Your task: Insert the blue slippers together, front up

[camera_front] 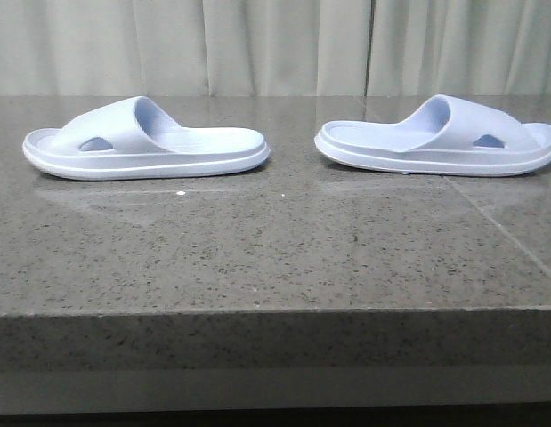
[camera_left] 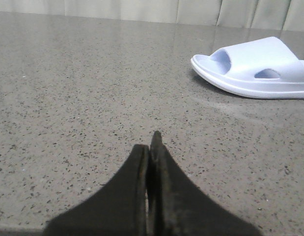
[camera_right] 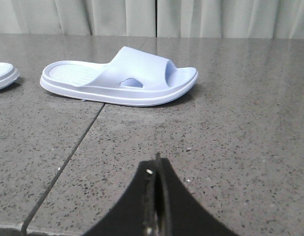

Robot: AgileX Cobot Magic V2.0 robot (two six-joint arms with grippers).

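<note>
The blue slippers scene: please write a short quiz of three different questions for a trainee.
1. True or false: the left slipper and the right slipper touch each other.
2. The slippers lie with their: A) heels toward each other B) toes toward each other.
3. What state are the left gripper and the right gripper in?

Key: 1 false, a gap of table separates them. 2 A. 3 both shut, holding nothing.
</note>
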